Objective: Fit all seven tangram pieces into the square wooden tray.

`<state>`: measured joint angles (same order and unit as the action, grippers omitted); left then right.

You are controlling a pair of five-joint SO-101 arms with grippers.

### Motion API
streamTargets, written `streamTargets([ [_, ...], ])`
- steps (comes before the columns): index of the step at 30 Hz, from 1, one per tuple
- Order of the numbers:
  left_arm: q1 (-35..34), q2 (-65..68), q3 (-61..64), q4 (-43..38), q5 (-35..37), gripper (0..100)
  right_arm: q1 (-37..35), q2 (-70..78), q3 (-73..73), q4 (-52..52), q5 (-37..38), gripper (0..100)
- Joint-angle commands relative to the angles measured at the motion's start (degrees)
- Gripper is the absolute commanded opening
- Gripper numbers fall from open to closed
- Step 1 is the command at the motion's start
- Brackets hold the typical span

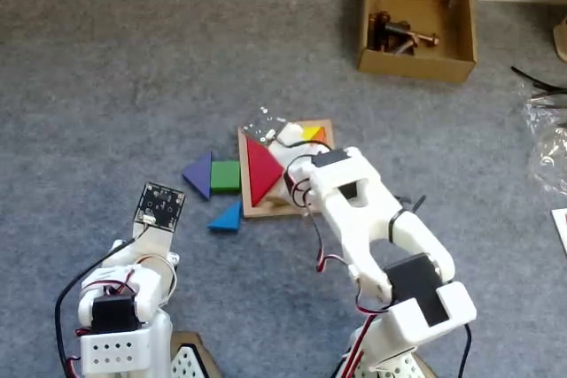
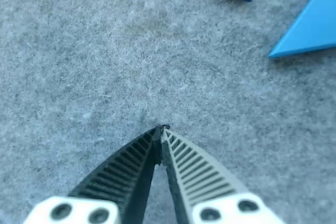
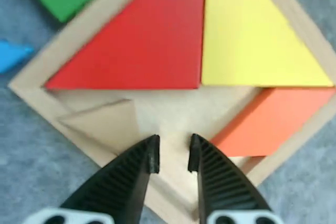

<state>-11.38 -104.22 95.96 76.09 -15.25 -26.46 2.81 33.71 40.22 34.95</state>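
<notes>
High view: the right arm (image 1: 372,219) hides part of the tray (image 1: 262,212); a box (image 1: 416,28) sits far back on the tabletop (image 1: 106,68). Over the tray the right claw (image 3: 174,156) is released, the left claw (image 2: 160,132) clenched.

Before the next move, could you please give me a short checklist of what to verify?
1. Room left in the tray: ok, bare floor beside the tan triangle.
2. Seated in it: ok for red triangle, yellow triangle, orange piece.
3. All pieces in: not ok; green square, dark blue triangle, light blue triangle lie on the felt.
4. State of right jaws: ok, slightly open over the tray, empty.
5. State of left jaws: not ok for grasping, shut above the felt.
</notes>
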Motion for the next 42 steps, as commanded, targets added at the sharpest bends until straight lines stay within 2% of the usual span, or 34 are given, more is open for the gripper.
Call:
streamTargets([
  [1, -0.75, -0.4, 1.19, 0.35, 0.44, 1, 2.68, -0.4, -1.8, -1.71, -0.09, 10.3],
  [7, -0.75, -0.4, 1.19, 0.35, 0.44, 1, 3.56, -0.4, -1.54, -2.95, -0.18, 10.3],
  [25, -0.75, -0.4, 1.19, 0.35, 0.44, 1, -5.67, -5.76, -1.27, 2.07, -0.26, 10.3],
  [38, -0.75, -0.4, 1.19, 0.35, 0.44, 1, -4.0, -10.07, -1.27, 1.98, -0.26, 10.3],
  [42, -0.75, -0.4, 1.19, 0.35, 0.44, 1, -1.19, -10.24, -1.63, 2.77, -0.26, 10.2],
])
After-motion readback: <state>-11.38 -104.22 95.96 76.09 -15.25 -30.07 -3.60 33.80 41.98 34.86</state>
